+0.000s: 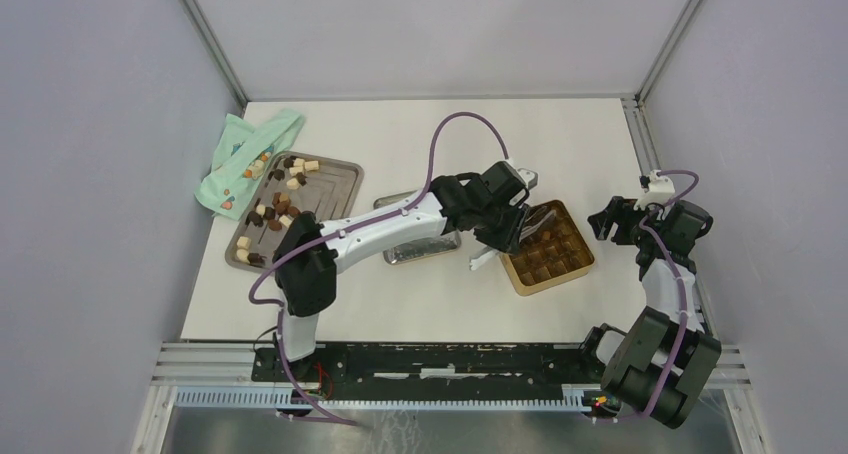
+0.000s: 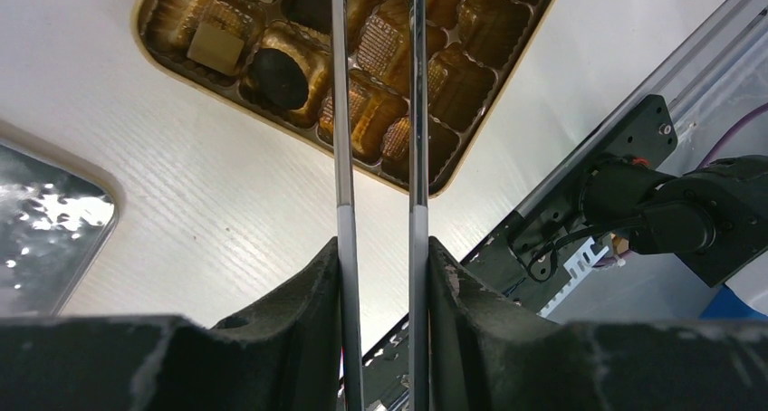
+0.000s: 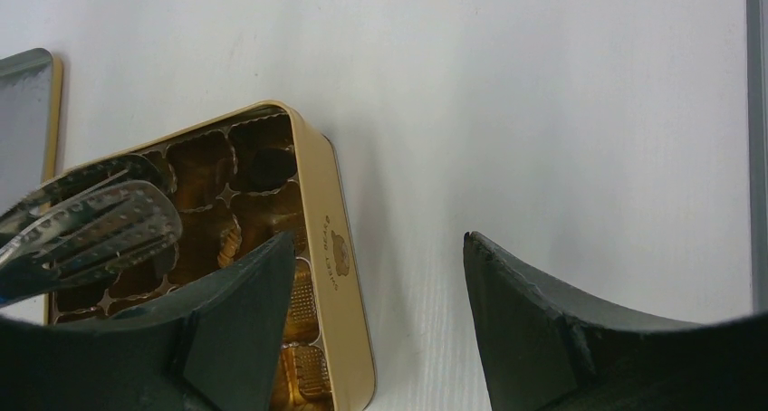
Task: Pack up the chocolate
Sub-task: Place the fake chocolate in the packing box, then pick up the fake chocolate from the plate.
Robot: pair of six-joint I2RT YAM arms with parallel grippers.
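Clenching the long metal tweezers [image 2: 340,112] lengthwise in the left gripper [image 2: 380,257], with that arm stretched low over the counter [image 2: 208,221] and both blades aimed straight ahead above the gold tin [image 2: 471,135]. Just ahead, in its compartments, some chocolate [image 2: 276,78], squat, without clear long axis; far more on a tray [image 1: 332,189] well behind. Beside the tin, hovering, the right gripper [image 3: 379,239], released and empty.

Gold tin [image 3: 337,248], dark brown and cream chocolate [image 2: 276,78], mint-green cloth [image 1: 245,159]

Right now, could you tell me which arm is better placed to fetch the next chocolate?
Left, probably: the left gripper holds the tweezers, and the chocolate lies on its side. The right gripper is open and empty.
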